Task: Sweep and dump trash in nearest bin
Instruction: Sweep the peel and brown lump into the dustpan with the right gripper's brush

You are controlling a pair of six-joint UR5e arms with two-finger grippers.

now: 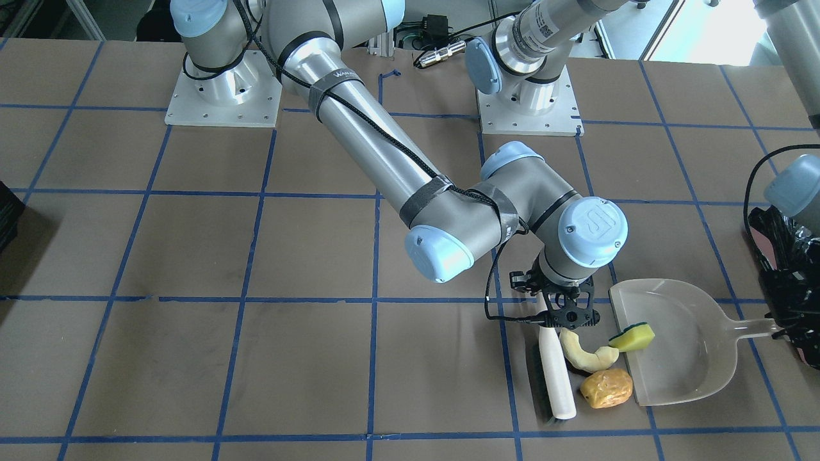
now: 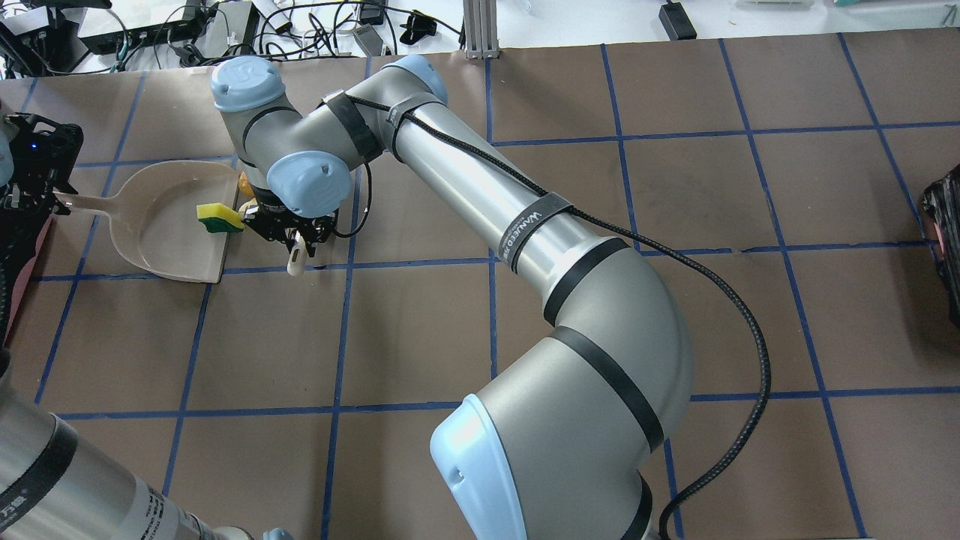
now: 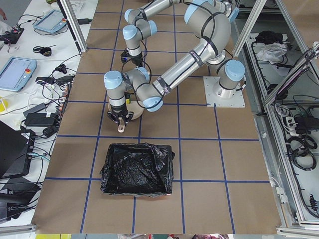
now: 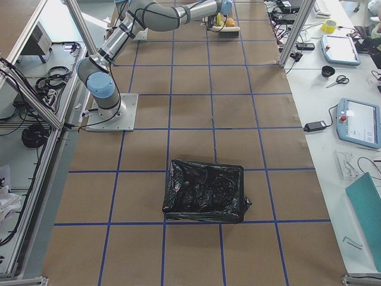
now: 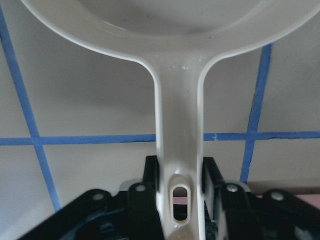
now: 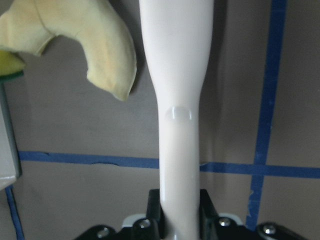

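Note:
My right gripper (image 1: 556, 320) is shut on the white brush (image 1: 555, 374), which lies on the table left of the trash. The cream curved slice (image 1: 584, 356) and the golden-brown potato piece (image 1: 606, 388) lie between the brush and the dustpan's lip. The yellow-and-green sponge wedge (image 1: 632, 336) rests on that lip. My left gripper (image 1: 785, 329) is shut on the handle of the white dustpan (image 1: 685, 358). The bin (image 3: 137, 169), lined with a black bag, stands just beyond the left gripper. The right wrist view shows the slice (image 6: 100, 45) beside the brush handle (image 6: 180, 125).
A second bin, also lined with a black bag (image 4: 205, 190), stands far off at the table's other end and shows at the overhead view's right edge (image 2: 946, 247). The right arm's long forearm (image 2: 480, 187) stretches across the middle of the table. Blue tape lines grid the brown tabletop.

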